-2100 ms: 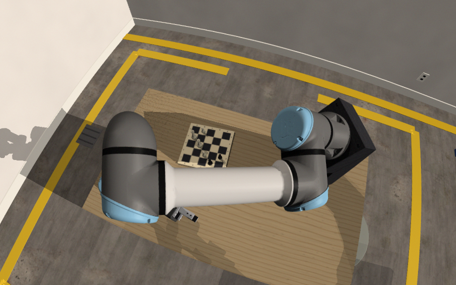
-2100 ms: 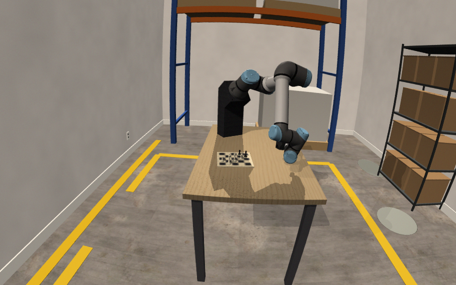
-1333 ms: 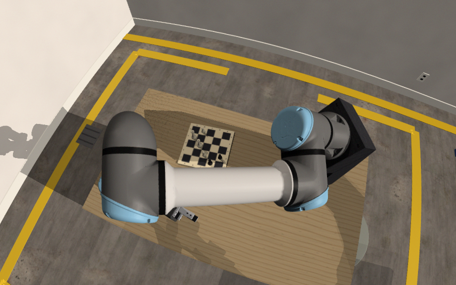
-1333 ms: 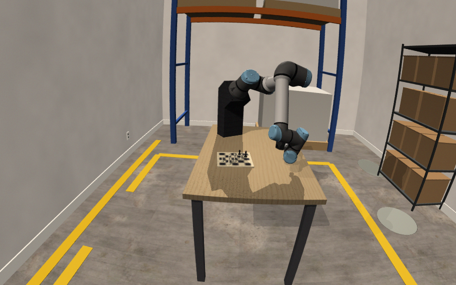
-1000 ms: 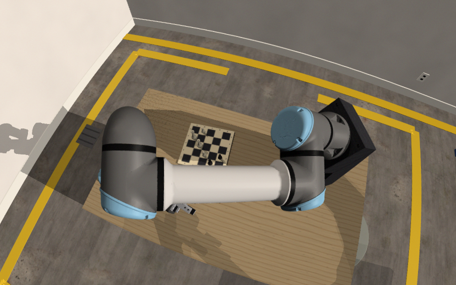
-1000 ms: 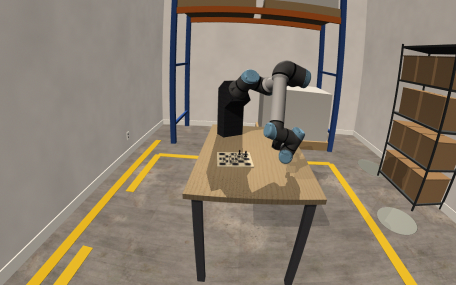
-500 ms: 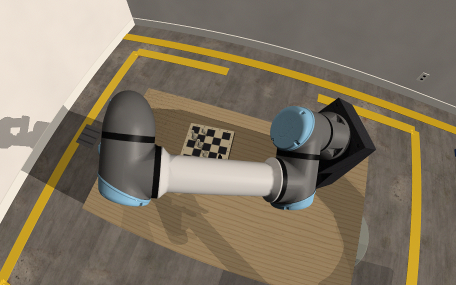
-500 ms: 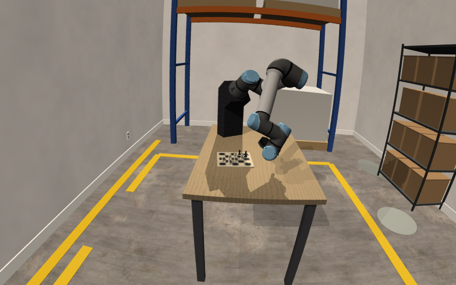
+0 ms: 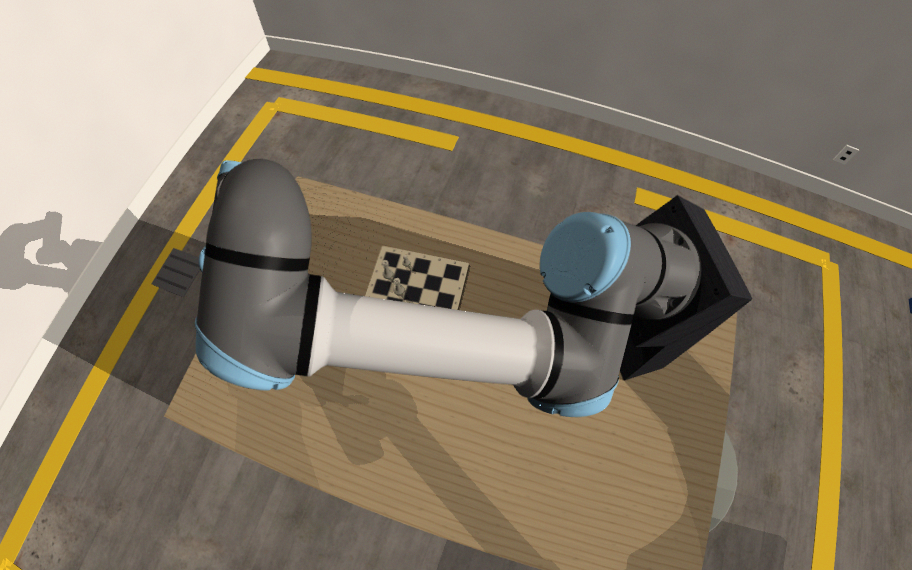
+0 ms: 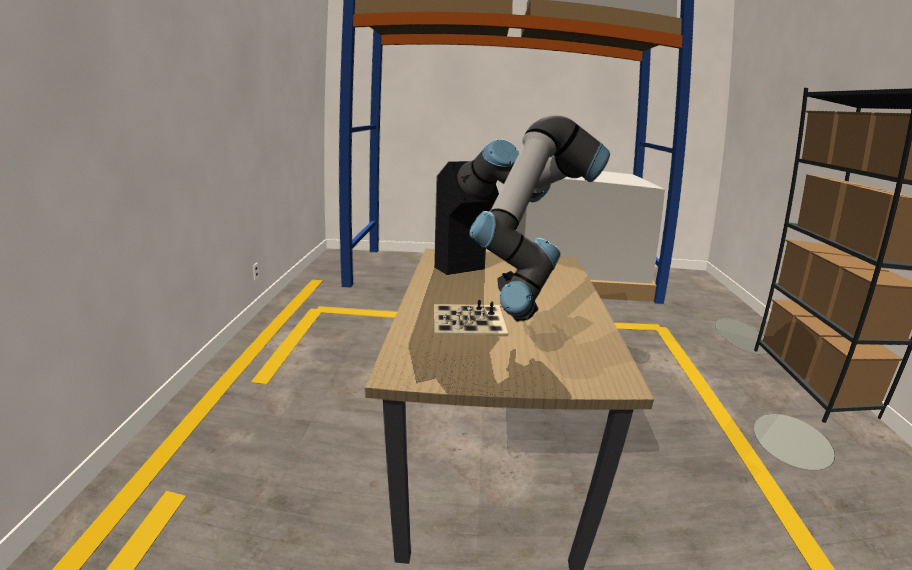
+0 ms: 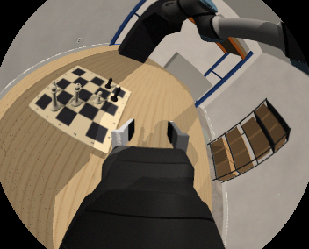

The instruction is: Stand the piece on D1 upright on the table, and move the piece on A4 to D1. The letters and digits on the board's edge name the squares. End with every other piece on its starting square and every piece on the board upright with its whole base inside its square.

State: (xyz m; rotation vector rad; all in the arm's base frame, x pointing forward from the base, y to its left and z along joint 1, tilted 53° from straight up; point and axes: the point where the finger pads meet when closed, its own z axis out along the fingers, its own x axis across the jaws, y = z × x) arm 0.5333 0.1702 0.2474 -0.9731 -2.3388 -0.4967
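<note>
The small chessboard [image 11: 82, 105] lies on the wooden table, at the upper left of the wrist view. On it stand four pale pieces [image 11: 76, 96] and two black pieces [image 11: 109, 82], [image 11: 116, 95] near its far right corner. The edge letters are too small to read, so I cannot tell which squares are D1 and A4. My gripper [image 11: 151, 126] is open and empty, above bare table just off the board's right edge. In the exterior view the board [image 10: 472, 318] lies left of my wrist [image 10: 516, 297]. In the top view my forearm hides part of the board [image 9: 420, 277].
The black robot pedestal [image 10: 456, 215] stands at the table's far end behind the board. A blue rack [image 10: 509, 28], a white block [image 10: 608, 226] and a shelf of brown boxes [image 10: 863, 240] stand beyond the table.
</note>
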